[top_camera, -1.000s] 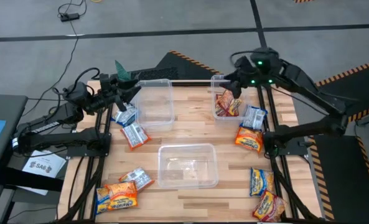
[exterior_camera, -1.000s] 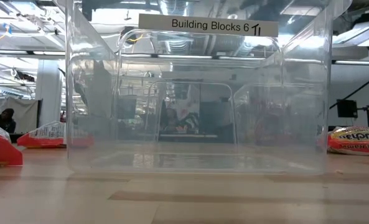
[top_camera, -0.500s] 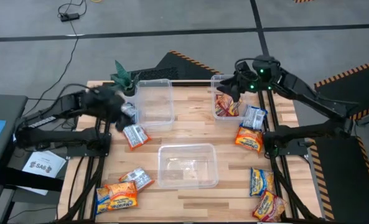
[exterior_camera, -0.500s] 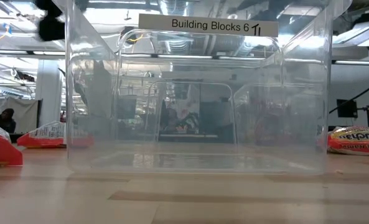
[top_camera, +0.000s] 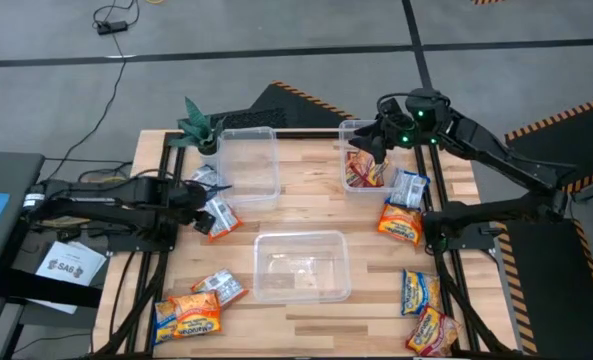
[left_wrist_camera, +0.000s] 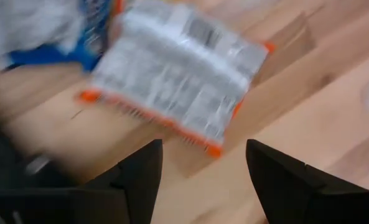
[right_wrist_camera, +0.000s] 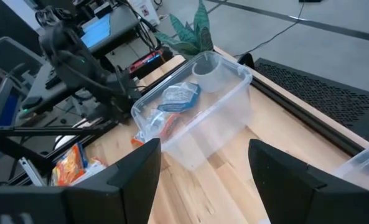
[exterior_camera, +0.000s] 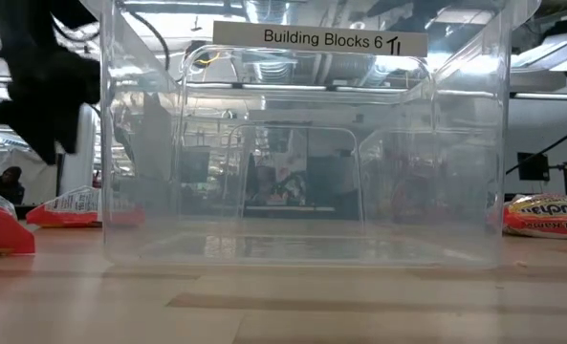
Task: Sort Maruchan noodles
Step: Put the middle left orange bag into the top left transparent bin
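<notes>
Noodle packets lie flat on the wooden table. A white-backed packet with orange edges [top_camera: 219,216] [left_wrist_camera: 178,74] and a blue-white one [top_camera: 208,181] [left_wrist_camera: 41,31] sit near the left edge. My left gripper [top_camera: 202,206] [left_wrist_camera: 203,180] hovers low beside them, open, with nothing between its fingers. It shows as a dark shape [exterior_camera: 34,86] in the low view. My right gripper [top_camera: 373,141] [right_wrist_camera: 203,186] is open above the far right tub [top_camera: 348,130], which holds red-orange packets [top_camera: 366,170].
The far left tub [top_camera: 248,165] [right_wrist_camera: 196,112] and the near middle tub [top_camera: 301,265] [exterior_camera: 302,143] are clear plastic. A potted plant [top_camera: 198,125] stands at the far left corner. More packets lie near left [top_camera: 188,315], [top_camera: 219,287] and along the right side [top_camera: 409,187], [top_camera: 401,222], [top_camera: 419,292], [top_camera: 431,330].
My left arm has swung away from the plant and far left tub, toward the table's near-left, and dropped low beside the two packets at the left edge. The packets have not moved.
</notes>
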Controlling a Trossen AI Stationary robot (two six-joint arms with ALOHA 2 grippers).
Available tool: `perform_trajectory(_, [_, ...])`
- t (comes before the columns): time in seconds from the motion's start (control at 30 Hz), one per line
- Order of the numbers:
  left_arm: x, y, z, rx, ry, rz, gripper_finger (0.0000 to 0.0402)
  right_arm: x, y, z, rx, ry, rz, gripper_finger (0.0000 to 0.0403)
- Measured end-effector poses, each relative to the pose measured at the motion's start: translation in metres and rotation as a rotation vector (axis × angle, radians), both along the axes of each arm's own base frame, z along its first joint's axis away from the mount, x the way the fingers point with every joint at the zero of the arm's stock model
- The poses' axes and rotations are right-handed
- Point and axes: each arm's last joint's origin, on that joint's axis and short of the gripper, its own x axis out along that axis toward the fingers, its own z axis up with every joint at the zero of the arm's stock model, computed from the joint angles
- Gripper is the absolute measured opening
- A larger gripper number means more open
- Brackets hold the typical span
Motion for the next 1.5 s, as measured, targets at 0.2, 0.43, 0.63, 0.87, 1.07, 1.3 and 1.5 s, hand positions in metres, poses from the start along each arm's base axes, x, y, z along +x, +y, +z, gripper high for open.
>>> perform_trajectory(0.2, [0.005, 0.003, -0.031, 0.108, 0.075, 0.034, 0.0217, 0.000, 0.000, 0.000, -0.002, 0.001, 0.000, 0.0265])
perform_trajectory(0.43, [0.017, 0.005, -0.040, 0.178, 0.145, -0.069, 0.0216, 0.000, 0.000, 0.000, -0.003, 0.001, -0.002, 0.0265])
perform_trajectory(0.63, [0.026, 0.005, -0.047, 0.173, 0.164, -0.104, 0.0216, 0.000, 0.000, 0.000, -0.003, 0.001, -0.003, 0.0265])
perform_trajectory(0.87, [0.035, 0.004, -0.052, 0.133, 0.161, -0.178, 0.0215, 0.000, 0.000, 0.000, -0.003, 0.001, -0.002, 0.0265])
perform_trajectory(1.07, [0.034, 0.003, -0.053, 0.092, 0.170, -0.195, 0.0135, 0.000, 0.000, 0.000, -0.003, 0.001, -0.002, 0.0265])
perform_trajectory(1.3, [0.024, -0.003, -0.049, -0.055, 0.160, -0.306, 0.0008, 0.000, 0.000, 0.000, -0.003, 0.001, -0.002, 0.0265])
perform_trajectory(1.5, [0.004, -0.007, -0.032, -0.120, 0.060, -0.354, 0.0000, 0.000, 0.000, 0.000, -0.003, 0.001, -0.002, 0.0265])
